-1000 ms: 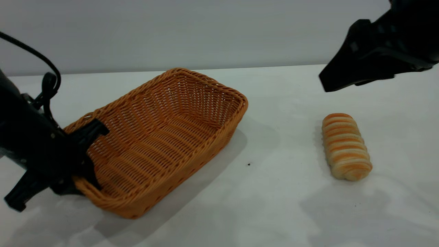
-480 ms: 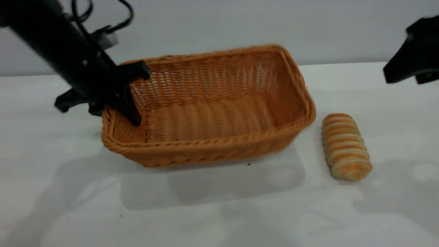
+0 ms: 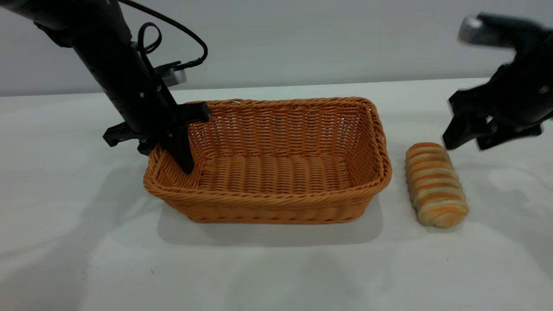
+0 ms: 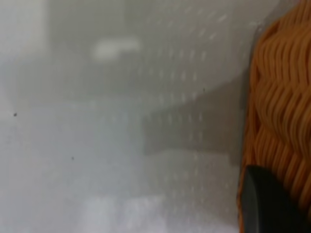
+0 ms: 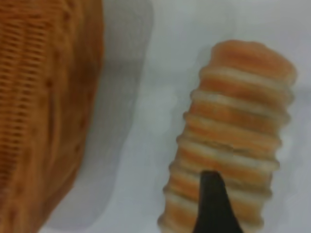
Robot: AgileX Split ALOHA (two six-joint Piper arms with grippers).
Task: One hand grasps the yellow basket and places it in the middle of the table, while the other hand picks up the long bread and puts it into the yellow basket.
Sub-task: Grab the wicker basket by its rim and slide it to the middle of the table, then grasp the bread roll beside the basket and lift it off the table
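The yellow basket rests flat on the white table near its middle, long side across the view. My left gripper is shut on the basket's left rim, one finger inside and one outside; the left wrist view shows the wicker wall against a black finger. The long bread lies on the table just right of the basket. My right gripper hovers open just above and right of the bread's far end. In the right wrist view one finger overlaps the bread, with the basket beside it.
A narrow gap separates the basket's right end from the bread. Bare table lies in front of both and to the left of the basket. A grey wall stands behind the table's far edge.
My left gripper carried the basket from the left to the middle, turned it crosswise and brought it down onto the table. My right gripper dropped toward the bread. The bread has not moved.
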